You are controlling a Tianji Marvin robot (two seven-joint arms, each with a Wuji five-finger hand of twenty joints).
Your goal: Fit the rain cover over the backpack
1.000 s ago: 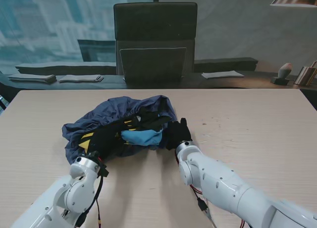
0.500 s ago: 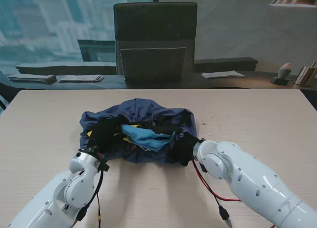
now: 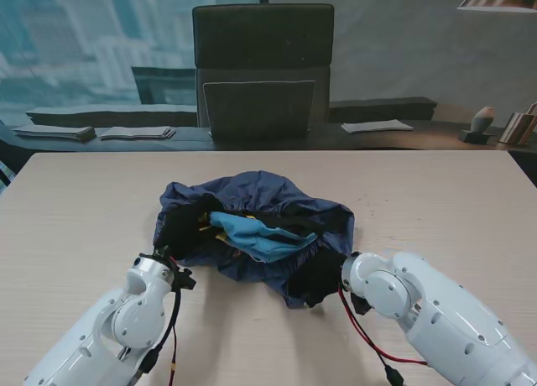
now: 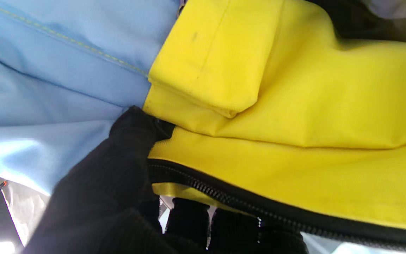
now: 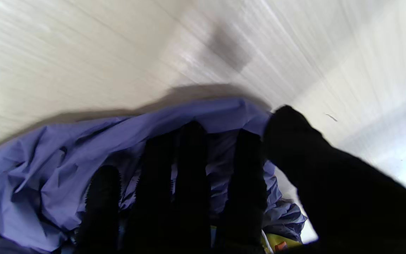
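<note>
— Any lettering we can read on the backpack (image 4: 294,116) or the cover (image 5: 48,165)?
— None; we see plain yellow and blue cloth and plain purple fabric.
— And the papers (image 3: 377,126) on the far desk?
— Too small for us to read.

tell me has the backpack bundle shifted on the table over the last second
Yes. The backpack in its rain cover has slid toward the robot's right, now sitting in front of the chair.

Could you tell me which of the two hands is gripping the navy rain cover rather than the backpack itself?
The right hand: its fingers bunch the navy rain cover, while the left hand clutches the blue-and-yellow backpack.
</note>
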